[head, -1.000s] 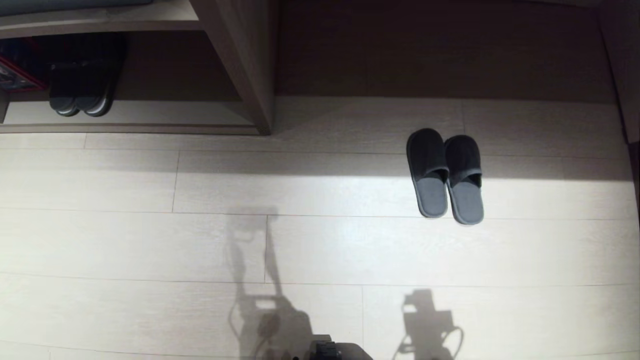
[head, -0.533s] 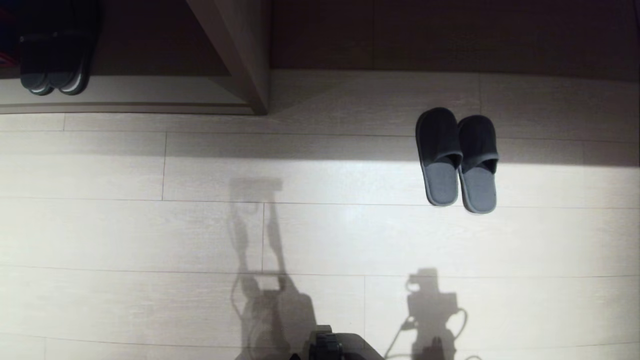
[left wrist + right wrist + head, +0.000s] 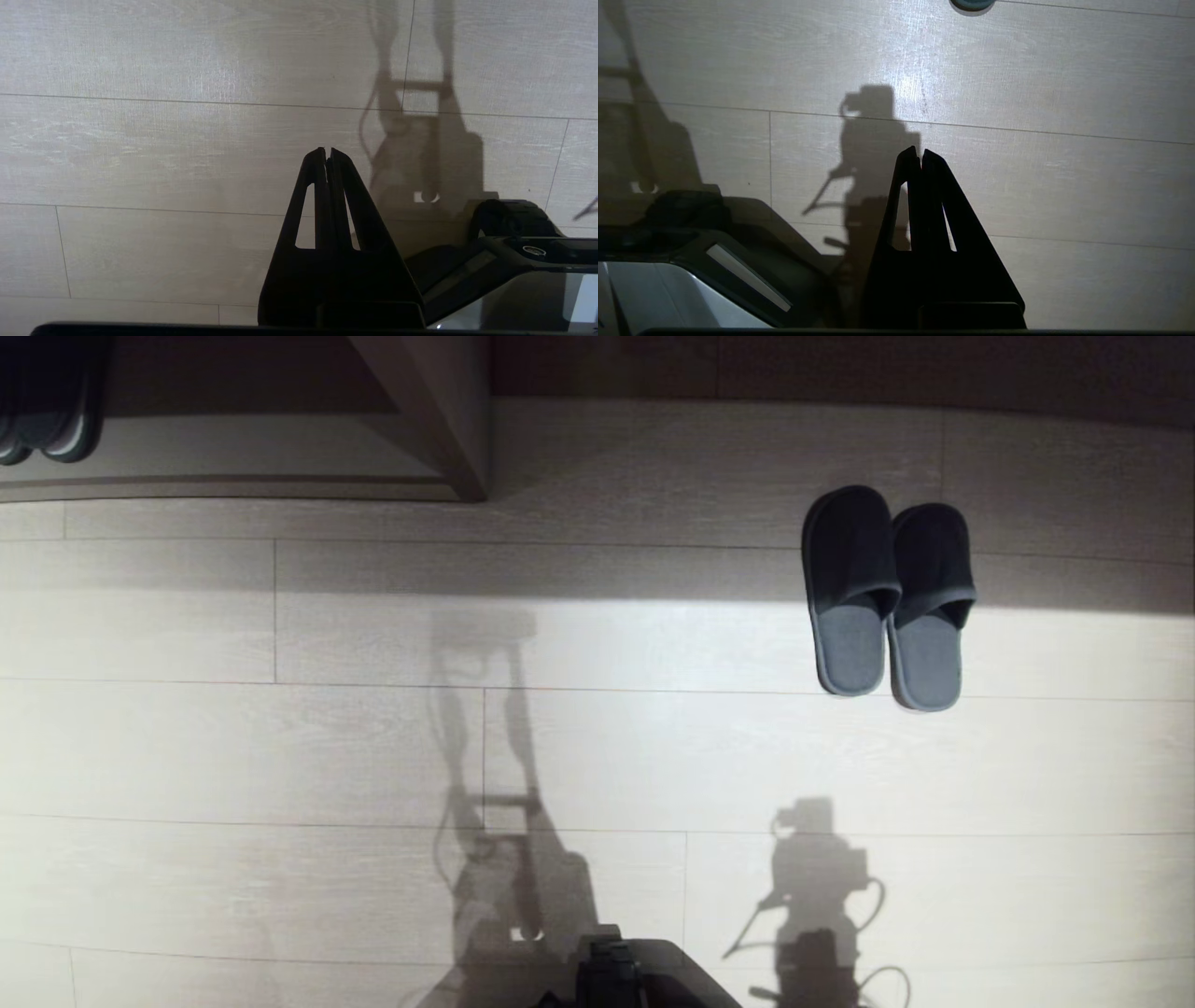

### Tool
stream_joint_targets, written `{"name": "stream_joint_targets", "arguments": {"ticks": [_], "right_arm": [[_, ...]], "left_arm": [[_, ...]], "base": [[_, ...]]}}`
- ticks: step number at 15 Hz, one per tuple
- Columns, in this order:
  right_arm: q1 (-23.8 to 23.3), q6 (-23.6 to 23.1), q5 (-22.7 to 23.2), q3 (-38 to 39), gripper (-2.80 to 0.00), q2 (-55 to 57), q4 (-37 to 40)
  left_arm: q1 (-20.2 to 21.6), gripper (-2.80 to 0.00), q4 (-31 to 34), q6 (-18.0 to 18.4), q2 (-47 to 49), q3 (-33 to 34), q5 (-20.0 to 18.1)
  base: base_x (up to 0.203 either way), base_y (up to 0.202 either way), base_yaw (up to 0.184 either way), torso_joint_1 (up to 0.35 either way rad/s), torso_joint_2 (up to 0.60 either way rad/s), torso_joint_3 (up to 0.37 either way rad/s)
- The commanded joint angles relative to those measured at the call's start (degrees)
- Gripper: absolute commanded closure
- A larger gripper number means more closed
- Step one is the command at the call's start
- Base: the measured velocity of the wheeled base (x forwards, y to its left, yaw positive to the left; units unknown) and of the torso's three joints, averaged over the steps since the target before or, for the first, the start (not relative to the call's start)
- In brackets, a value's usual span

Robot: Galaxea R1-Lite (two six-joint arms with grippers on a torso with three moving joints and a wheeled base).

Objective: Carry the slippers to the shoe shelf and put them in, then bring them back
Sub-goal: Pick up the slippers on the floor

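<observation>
- The slippers (image 3: 887, 597) lie side by side on the pale plank floor (image 3: 233, 756) in the upper right of the head view, touching along their inner edges.
- Their dark toes point to the top of the frame and sit in a band of shade; the blue-grey insoles lie in bright light.
- The shelf (image 3: 233, 453) shows at the upper left edge of the head view, with its light base board and a slanted divider (image 3: 448, 420) on its right.
- Another dark pair (image 3: 47, 425) with pale sole rims sits in the shelf at the far upper left corner, partly cut off by the frame.
- The slippers are well apart from the shelf, out on the open floor.
- The left gripper (image 3: 327, 151) hangs over bare floor, jaws together, holding nothing.
- The right gripper (image 3: 920, 153) hangs likewise over bare floor, jaws together and empty.
- The robot's dark base (image 3: 621, 971) shows at the bottom centre of the head view, with shadows of the arms cast on the floor above it.
</observation>
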Motion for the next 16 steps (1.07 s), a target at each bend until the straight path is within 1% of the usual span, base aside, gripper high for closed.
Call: {"name": "stream_joint_targets", "arguments": {"ticks": [1, 11, 16], "right_arm": [[0.0, 0.0, 0.0, 2.3, 0.00, -2.2, 0.0], [0.0, 0.0, 0.0, 2.3, 0.00, -2.2, 0.0], [0.0, 0.0, 0.0, 2.3, 0.00, -2.2, 0.0]], "left_arm": [[0.0, 0.00, 0.0, 0.0, 0.0, 0.0, 0.0], [0.0, 0.00, 0.0, 0.0, 0.0, 0.0, 0.1], [0.0, 0.00, 0.0, 0.0, 0.0, 0.0, 0.1]], "base": [[0.000, 0.000, 0.000, -0.002, 0.01, -0.193], [0.000, 0.000, 0.000, 0.003, 0.00, -0.193], [0.000, 0.000, 0.000, 0.002, 0.00, -0.033]]}}
